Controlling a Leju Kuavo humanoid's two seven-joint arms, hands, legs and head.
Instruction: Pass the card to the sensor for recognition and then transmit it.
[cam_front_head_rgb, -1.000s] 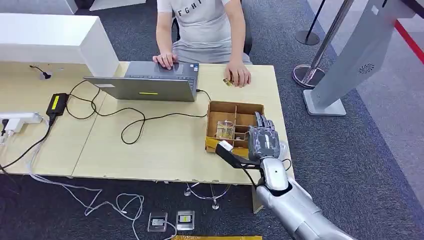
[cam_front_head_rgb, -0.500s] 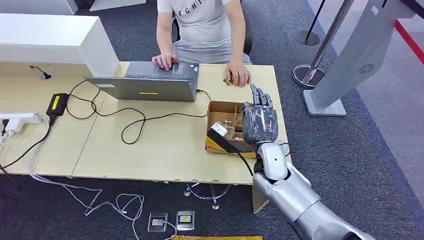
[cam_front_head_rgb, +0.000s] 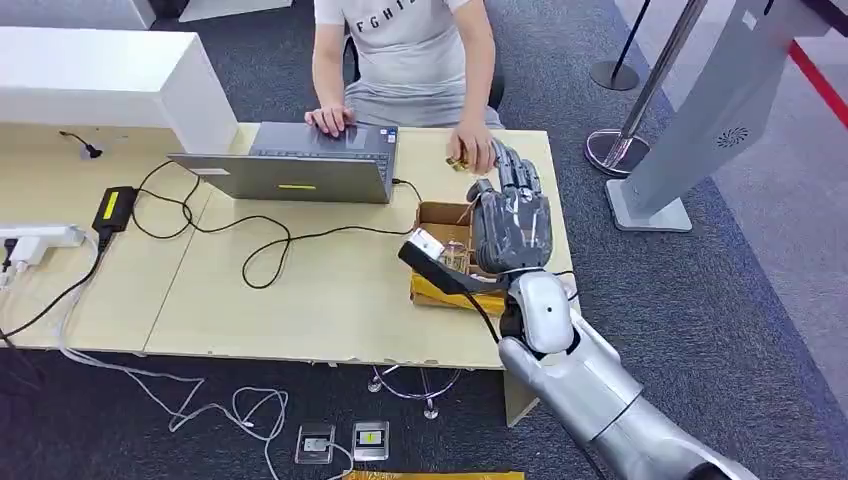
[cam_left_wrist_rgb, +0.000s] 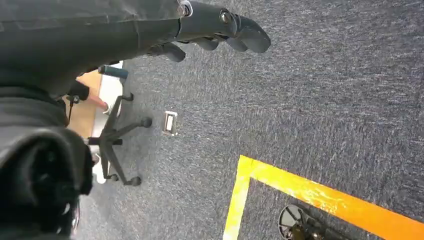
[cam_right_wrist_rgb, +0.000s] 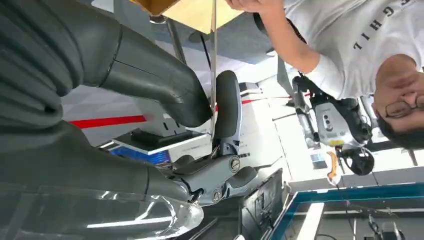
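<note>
Fingers (cam_right_wrist_rgb: 227, 107) of the right hand (cam_front_head_rgb: 512, 230) pinch the card (cam_right_wrist_rgb: 213, 65) edge-on against the thumb — thin, stiff, probably slippery; keep hold near its lower edge.

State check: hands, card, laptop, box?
right hand: pinches the card
card: held between thumb and a finger, off the table
left hand: hangs over the carpet, holds nothing
laptop: open, a person's hand on the keyboard
box: open-topped, on the table
</note>
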